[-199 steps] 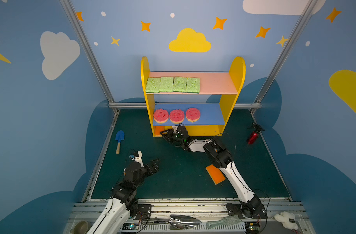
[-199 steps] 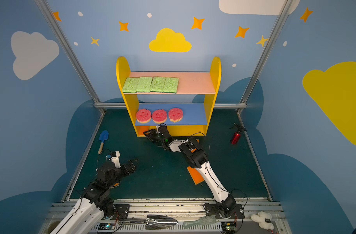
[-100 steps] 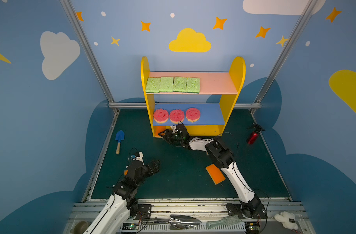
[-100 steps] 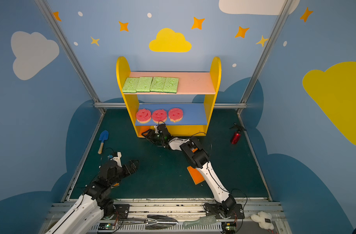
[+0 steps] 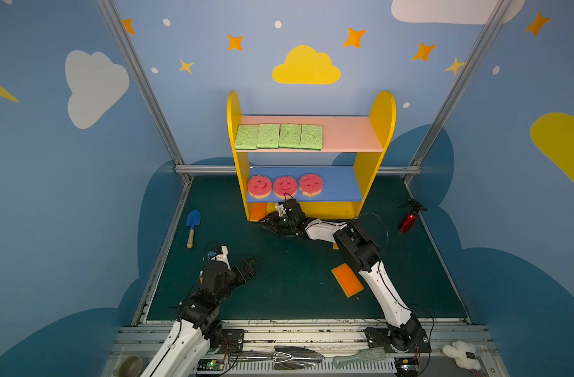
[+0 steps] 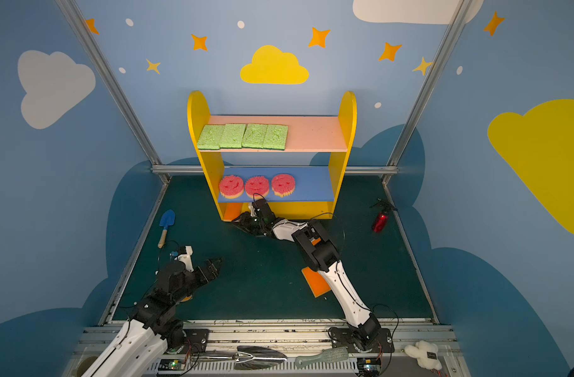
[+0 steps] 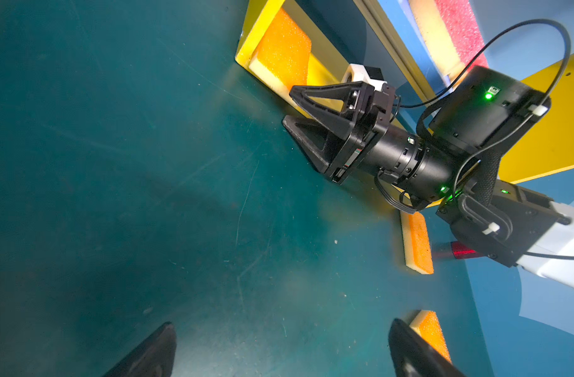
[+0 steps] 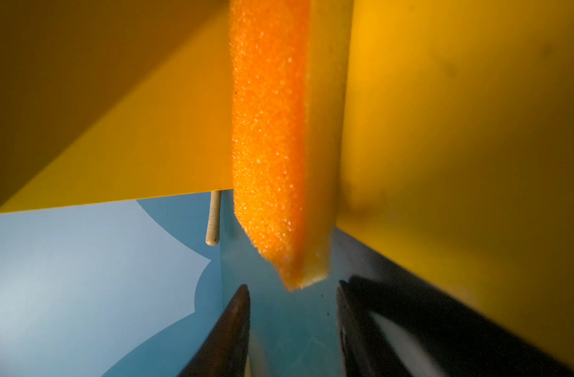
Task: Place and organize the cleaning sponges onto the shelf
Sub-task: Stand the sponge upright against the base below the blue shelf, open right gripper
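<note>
The yellow shelf (image 5: 381, 107) holds several green sponges (image 5: 279, 135) on its pink top board and three pink smiley sponges (image 5: 284, 186) on the blue board. An orange sponge (image 5: 257, 210) (image 8: 269, 130) lies at the left end of the yellow base. My right gripper (image 5: 266, 222) (image 8: 293, 293) is low on the floor just in front of it. Its jaws are open, and the sponge's corner lies just past the fingertips. Two more orange sponges lie on the mat: one (image 5: 347, 279) beside the right arm, one (image 7: 416, 241) under it. My left gripper (image 5: 246, 267) (image 7: 282, 326) hovers wide open and empty.
A blue trowel (image 5: 192, 222) lies by the left wall. A red spray bottle (image 5: 408, 220) lies by the right wall. On the front rail sit a metal trowel (image 5: 295, 355), a brush (image 5: 360, 357) and a white plush toy (image 5: 460, 354).
The right gripper's jaws widened, then narrowed again in front of the orange sponge on the base, and it edged a little back from the shelf. The left arm has barely moved.
</note>
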Robot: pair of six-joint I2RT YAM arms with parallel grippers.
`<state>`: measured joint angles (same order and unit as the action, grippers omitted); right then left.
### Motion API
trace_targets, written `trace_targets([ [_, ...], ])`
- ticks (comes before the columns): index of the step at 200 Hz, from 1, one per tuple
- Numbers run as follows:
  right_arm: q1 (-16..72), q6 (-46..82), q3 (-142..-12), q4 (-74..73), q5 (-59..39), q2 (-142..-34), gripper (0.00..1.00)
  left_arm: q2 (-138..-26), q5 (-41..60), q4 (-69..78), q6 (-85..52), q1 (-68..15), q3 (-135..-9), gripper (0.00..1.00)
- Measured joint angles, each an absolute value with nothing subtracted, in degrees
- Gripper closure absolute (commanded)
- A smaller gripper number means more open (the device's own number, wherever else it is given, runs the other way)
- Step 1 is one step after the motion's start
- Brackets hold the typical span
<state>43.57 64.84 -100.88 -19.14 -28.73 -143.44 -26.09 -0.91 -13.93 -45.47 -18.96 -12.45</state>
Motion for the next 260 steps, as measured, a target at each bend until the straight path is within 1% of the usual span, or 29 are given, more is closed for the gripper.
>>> trace_targets([
  [11,43.55,65.14,-100.88,-19.09,-28.88,-143.44,0.68,-26.09,-1.06,-14.15,-45.47,-18.9,-12.45,0.0],
  [38,43.31,66.04,-100.97,-19.09,-29.41,-143.44,0.84,-26.33,-1.26,-14.24,-45.47,-18.81,-12.45,0.0],
  [53,43.27,66.48,-101.14,-19.03,-29.58,-143.46,0.87,-26.57,-1.3,-14.2,-45.45,-18.74,-12.45,0.0],
  [99,43.05,67.18,-103.0,-19.14,-29.71,-144.24,0.88,-26.94,-1.3,-14.09,-45.45,-18.5,-12.45,0.0],
  [229,42.33,67.55,-109.84,-18.79,-29.91,-147.72,0.88,-28.08,-1.28,-13.63,-45.43,-17.39,-12.45,0.0],
  [243,42.3,67.59,-110.26,-18.76,-30.09,-147.98,0.85,-28.08,-1.28,-13.65,-45.43,-17.34,-12.45,0.0],
  [260,42.3,67.77,-110.45,-18.79,-30.26,-148.18,0.76,-28.01,-1.3,-13.69,-45.41,-17.3,-12.45,0.0],
])
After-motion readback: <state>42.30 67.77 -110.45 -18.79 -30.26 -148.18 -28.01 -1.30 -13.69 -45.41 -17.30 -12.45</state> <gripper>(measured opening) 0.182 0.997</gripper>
